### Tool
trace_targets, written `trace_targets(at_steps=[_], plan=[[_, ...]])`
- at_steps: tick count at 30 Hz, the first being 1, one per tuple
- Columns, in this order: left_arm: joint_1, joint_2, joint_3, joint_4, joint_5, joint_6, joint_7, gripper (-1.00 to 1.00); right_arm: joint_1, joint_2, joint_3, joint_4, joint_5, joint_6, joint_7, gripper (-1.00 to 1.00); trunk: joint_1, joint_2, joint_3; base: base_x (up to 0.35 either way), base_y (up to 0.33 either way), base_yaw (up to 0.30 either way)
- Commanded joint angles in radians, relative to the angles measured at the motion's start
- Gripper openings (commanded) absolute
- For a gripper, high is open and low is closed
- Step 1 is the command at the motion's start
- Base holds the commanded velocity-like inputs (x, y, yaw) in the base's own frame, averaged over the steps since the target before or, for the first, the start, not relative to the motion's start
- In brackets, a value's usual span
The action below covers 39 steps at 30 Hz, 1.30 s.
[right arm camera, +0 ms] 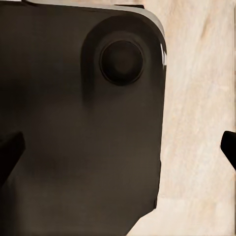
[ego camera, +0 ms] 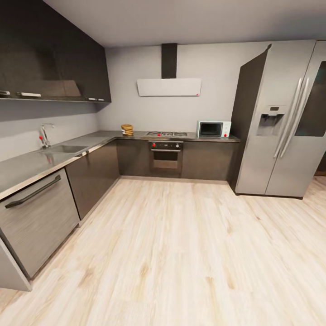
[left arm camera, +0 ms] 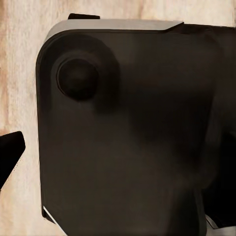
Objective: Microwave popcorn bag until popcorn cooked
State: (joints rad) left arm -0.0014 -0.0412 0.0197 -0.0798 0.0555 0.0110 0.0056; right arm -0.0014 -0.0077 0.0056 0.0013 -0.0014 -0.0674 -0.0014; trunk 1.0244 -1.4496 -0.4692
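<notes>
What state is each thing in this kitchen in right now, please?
microwave: door shut, on the countertop
popcorn bag: standing on the countertop's far corner, untouched
oven: door closed
fridge: doors closed
faucet: no water visible
dishwasher: closed

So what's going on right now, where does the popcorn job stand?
Both hands low over wood floor, fingers barely visible, state unclear. Mustard-tan popcorn bag on far grey countertop, untouched. Pale mint-blue microwave beside steel fridge, door shut. Open floor between.
</notes>
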Motion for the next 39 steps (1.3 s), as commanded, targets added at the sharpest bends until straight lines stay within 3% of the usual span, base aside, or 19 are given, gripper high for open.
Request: trace_targets(at_steps=[1,15,39], plan=[[0.000,0.000,0.002,0.000,0.006,0.001,0.001,1.00,0.000,0.000,0.001,0.000,0.000,-0.003,0.000,1.00,0.001,0.000,-0.001,0.319,-0.092,0.000],[0.000,0.000,0.003,0.000,0.006,-0.002,0.002,1.00,0.000,-0.002,0.001,0.004,-0.009,-0.055,0.000,1.00,0.001,0.000,-0.001,0.319,-0.092,0.000],[0.000,0.000,0.003,0.000,0.004,-0.003,0.002,1.00,0.000,-0.001,0.002,0.005,0.000,-0.057,0.000,1.00,0.001,0.000,-0.001,0.319,-0.092,0.000]])
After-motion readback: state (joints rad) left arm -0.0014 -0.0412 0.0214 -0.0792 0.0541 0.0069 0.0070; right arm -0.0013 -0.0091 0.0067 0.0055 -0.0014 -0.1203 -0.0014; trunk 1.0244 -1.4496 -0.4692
